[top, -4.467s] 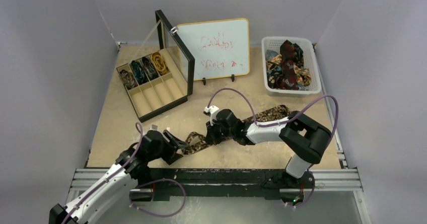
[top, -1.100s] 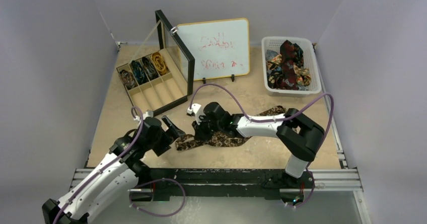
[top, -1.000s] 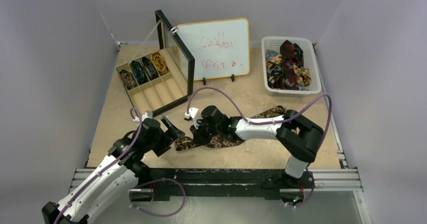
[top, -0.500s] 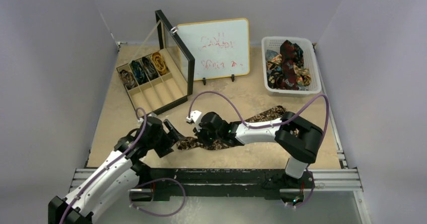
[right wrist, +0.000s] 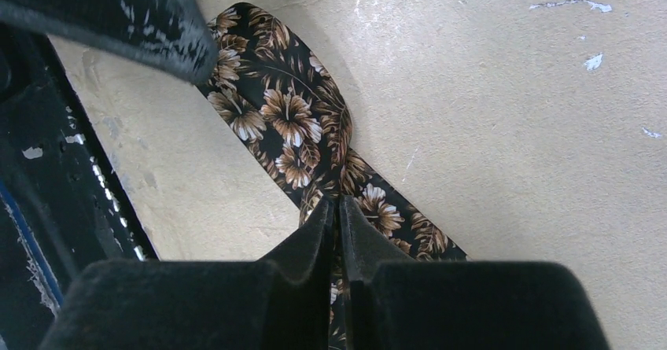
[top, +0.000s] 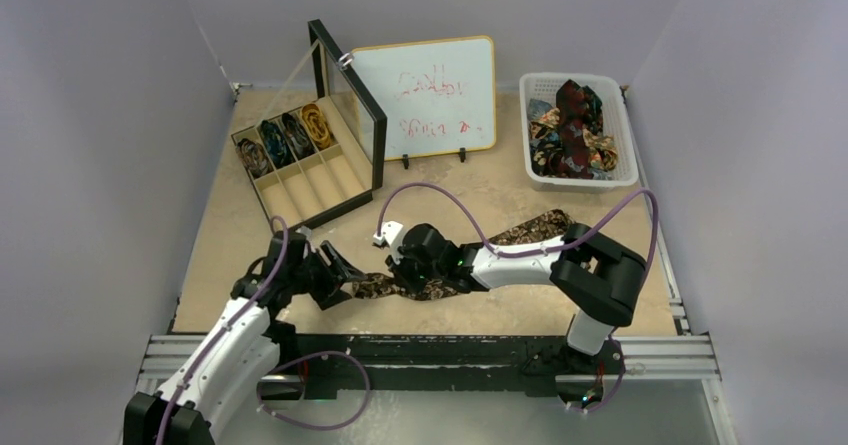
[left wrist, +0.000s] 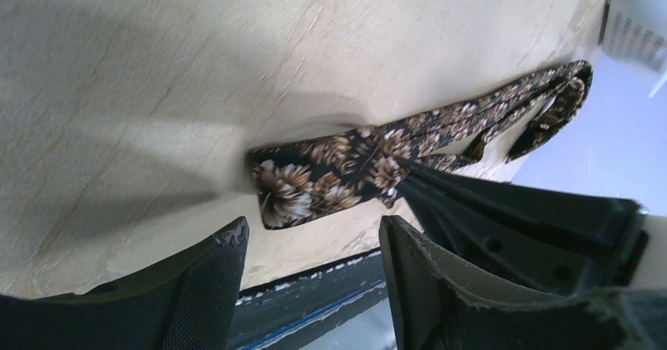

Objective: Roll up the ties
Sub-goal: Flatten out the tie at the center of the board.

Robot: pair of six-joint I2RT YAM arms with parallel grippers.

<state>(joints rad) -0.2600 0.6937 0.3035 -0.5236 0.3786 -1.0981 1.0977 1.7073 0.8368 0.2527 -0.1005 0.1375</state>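
A brown-and-white floral tie (top: 520,231) lies flat across the table's near middle, its blunt end (left wrist: 292,195) pointing left. My right gripper (top: 407,281) is shut on the tie (right wrist: 292,122) a little way back from that end, with fabric pinched between its pads (right wrist: 318,232). My left gripper (top: 347,277) is open just left of the end. Its fingers (left wrist: 206,275) straddle bare table and the front rail, with nothing between them (left wrist: 313,236). In the left wrist view the right gripper's dark body (left wrist: 519,220) covers the tie's middle.
A black-framed divided box (top: 322,187) stands open at the back left, with several rolled ties (top: 285,135) in its far compartments. A whiteboard (top: 425,95) stands at the back centre. A white basket (top: 627,140) of loose ties is at the back right. The metal rail (top: 430,350) runs just below both grippers.
My left gripper has barely moved by the tie's end, its jaws still part open. My right gripper has barely moved and stays shut on the tie.
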